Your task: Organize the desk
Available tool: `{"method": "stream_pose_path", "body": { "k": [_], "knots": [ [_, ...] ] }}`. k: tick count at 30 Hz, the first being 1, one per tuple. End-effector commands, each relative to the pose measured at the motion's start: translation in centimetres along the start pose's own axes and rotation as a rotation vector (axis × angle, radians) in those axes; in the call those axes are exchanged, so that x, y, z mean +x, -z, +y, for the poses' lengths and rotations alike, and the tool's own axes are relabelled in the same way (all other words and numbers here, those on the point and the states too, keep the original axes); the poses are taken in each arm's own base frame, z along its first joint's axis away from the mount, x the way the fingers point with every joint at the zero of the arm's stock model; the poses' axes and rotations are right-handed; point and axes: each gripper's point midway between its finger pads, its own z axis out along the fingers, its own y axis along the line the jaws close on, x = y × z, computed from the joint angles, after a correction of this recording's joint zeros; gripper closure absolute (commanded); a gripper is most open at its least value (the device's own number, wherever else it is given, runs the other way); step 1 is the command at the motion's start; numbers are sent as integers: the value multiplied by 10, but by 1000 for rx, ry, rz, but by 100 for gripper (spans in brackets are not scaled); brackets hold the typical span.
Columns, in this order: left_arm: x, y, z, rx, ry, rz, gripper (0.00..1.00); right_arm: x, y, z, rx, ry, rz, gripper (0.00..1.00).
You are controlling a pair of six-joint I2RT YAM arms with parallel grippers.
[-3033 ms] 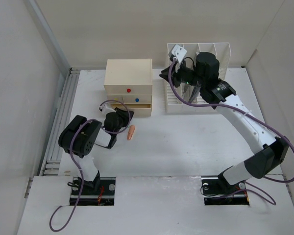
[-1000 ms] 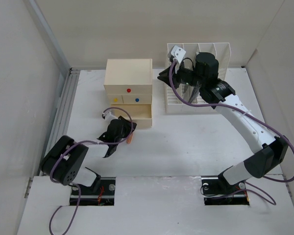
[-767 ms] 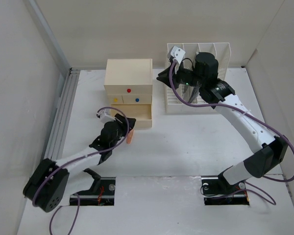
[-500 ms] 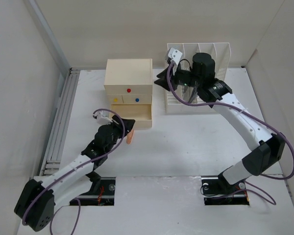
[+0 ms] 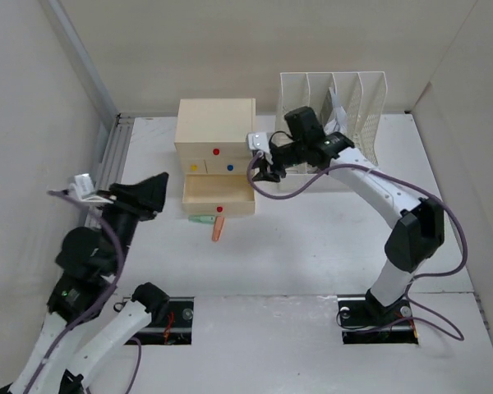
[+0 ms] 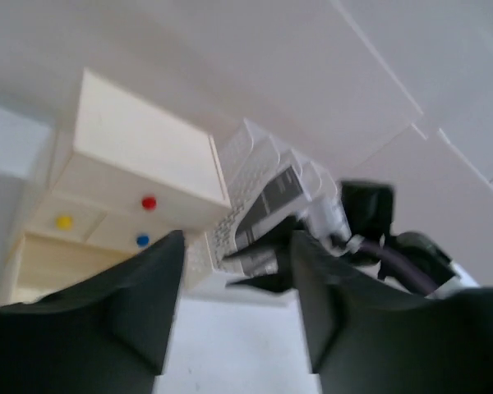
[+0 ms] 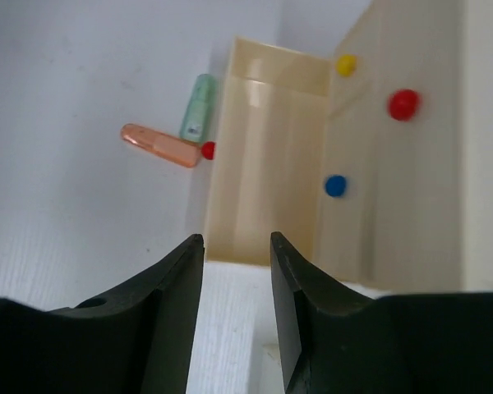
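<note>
The desk [image 5: 312, 238] is a wide white tabletop. On it stands a cream drawer box [image 5: 216, 135] with its bottom drawer [image 5: 218, 195] pulled out and empty inside [image 7: 263, 164]. An orange pen-like stick [image 5: 219, 226] and a small green tube [image 5: 201, 219] lie just in front of the drawer; the right wrist view shows the same stick [image 7: 160, 146] and tube [image 7: 199, 107]. My left gripper [image 5: 148, 194] hangs high over the left side of the desk, open and empty [image 6: 237, 246]. My right gripper [image 5: 261, 169] hovers beside the box's right side, open and empty [image 7: 236, 242].
A white slotted file rack [image 5: 337, 107] stands at the back right, holding a few flat items. Pale walls close in the desk on the left, back and right. A ribbed metal rail [image 5: 107, 189] runs along the left edge.
My left arm has pulled up and back from the drawer's front and its jaws have opened; the stick lies on the desk. My right gripper has swung left from the rack to the drawer box.
</note>
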Motion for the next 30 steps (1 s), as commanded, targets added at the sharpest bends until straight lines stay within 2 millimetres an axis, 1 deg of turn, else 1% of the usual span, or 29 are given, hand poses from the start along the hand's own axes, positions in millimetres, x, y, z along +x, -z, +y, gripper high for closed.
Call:
{"method": "stream_pose_path", "body": {
  "k": [1,2,3,5,6,7,8,9,10,11,12,13,14,15,17,18,19,21,22,23,24,25,26,27,28,29,30],
  "knots": [
    [-9,5,19,-107,-312,68,44,-3,-39,45,-174,159,5,56],
    [-8,3,34,-169,-363,64,34,1,-52,51,-195,162,23,56],
    [-4,0,45,-198,-422,62,31,0,-67,66,-225,173,51,56],
    [2,-2,62,-233,-465,36,25,-3,-87,73,-222,147,73,56],
    [14,-6,74,-246,-466,27,23,8,-99,75,-209,125,118,56],
    [14,-1,74,-221,-460,3,21,3,-112,79,-200,127,117,58],
    [15,1,76,-213,-452,-10,21,4,-118,79,-183,74,131,58],
    [19,2,80,-208,-446,-20,20,11,-129,79,-179,48,153,58],
    [8,10,78,-197,-424,-64,20,15,-136,81,-168,40,181,59],
    [2,15,78,-200,-413,-90,19,18,-142,82,-167,31,197,59],
    [-3,19,80,-207,-406,-108,19,28,-150,80,-154,-14,221,59],
    [-6,24,84,-219,-388,-132,19,31,-156,81,-131,-26,241,59],
    [-9,31,85,-205,-372,-157,18,29,-164,80,-115,-24,229,59],
    [-13,35,84,-196,-361,-173,18,31,-167,76,-81,-70,237,58],
    [-18,40,82,-179,-342,-202,18,38,-176,69,-13,-92,263,58],
    [-18,40,82,-179,-342,-202,18,30,-181,64,26,-95,244,58],
    [-22,42,84,-191,-327,-219,18,40,-187,64,41,-142,260,58],
    [-26,45,87,-208,-320,-239,18,41,-191,55,88,-163,269,58],
    [-26,45,87,-206,-309,-240,18,36,-196,55,94,-165,262,58],
    [-28,48,86,-201,-303,-249,18,43,-200,54,101,-182,277,58],
    [-28,48,86,-201,-303,-250,18,44,-205,61,88,-180,282,58],
    [-31,49,84,-193,-293,-263,18,43,-207,59,90,-178,278,58],
    [-31,49,84,-193,-293,-263,18,41,-210,63,88,-181,284,58],
    [-31,49,84,-193,-293,-263,18,42,-215,70,74,-177,288,58],
    [-32,51,84,-188,-288,-270,18,44,-219,70,74,-189,291,57],
    [-29,50,86,-193,-293,-263,18,46,-223,76,64,-197,296,57],
    [-29,50,86,-193,-293,-263,18,48,-227,75,63,-198,297,57]
  ]
}}
